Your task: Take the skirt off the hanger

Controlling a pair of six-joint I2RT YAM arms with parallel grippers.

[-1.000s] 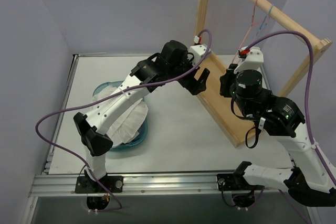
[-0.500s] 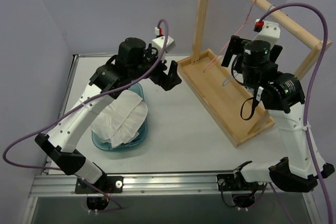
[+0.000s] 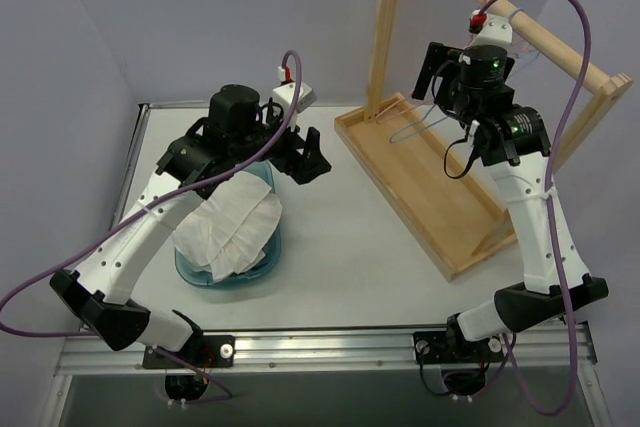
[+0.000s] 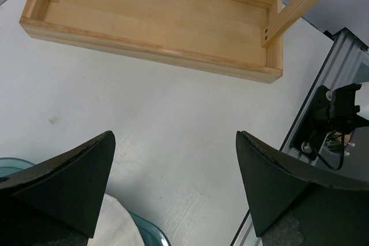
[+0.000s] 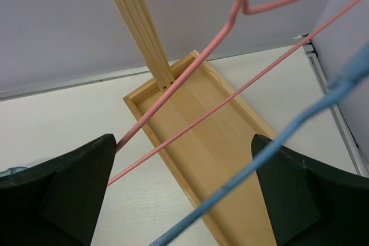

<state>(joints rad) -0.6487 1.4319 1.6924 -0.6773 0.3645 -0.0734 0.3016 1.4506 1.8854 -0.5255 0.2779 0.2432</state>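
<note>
Lying crumpled, the skirt (image 3: 235,232) fills a teal basin (image 3: 272,255) just below and behind the left claw (image 4: 174,136), free of the hanger (image 5: 277,159). That hanger hangs bare just ahead of the right claw (image 5: 183,139), crossing toward its right side, next to a pink hanger (image 5: 230,27) on the wooden rack (image 3: 540,37). Both claws are spread wide and hold nothing. The removal looks finished, so the step in hand is probably a clean withdrawal: back the right claw straight out so neither finger hooks a wire, and draw the left claw back to the left, toward the fabric's side
</note>
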